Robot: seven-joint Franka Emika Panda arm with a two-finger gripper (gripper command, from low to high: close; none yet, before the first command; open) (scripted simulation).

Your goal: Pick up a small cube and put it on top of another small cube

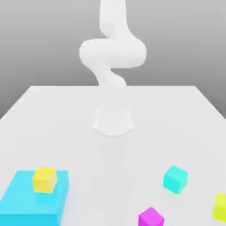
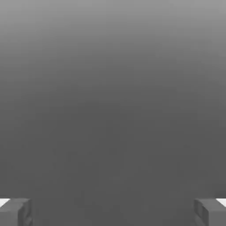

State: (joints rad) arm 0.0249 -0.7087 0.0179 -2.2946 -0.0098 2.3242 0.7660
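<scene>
The small lime yellow-green cube [image 1: 220,206] sits on the white table at the exterior view's right edge, partly cut off by it. A small cyan cube [image 1: 175,179] lies to its left, and a small magenta cube [image 1: 150,217] is nearer the front. In the hand view my gripper [image 2: 113,212] is open: its two grey fingers [image 2: 15,212] stand far apart with nothing between them, against a plain grey background. My white arm [image 1: 112,53] rises from its base at the table's middle, well back from the cubes.
A large flat cyan block [image 1: 26,205] lies at the front on the exterior view's left, with a golden-yellow cube [image 1: 44,179] resting on top of it. The arm's round base [image 1: 113,122] stands mid-table. The white table [image 1: 62,123] stretches around it.
</scene>
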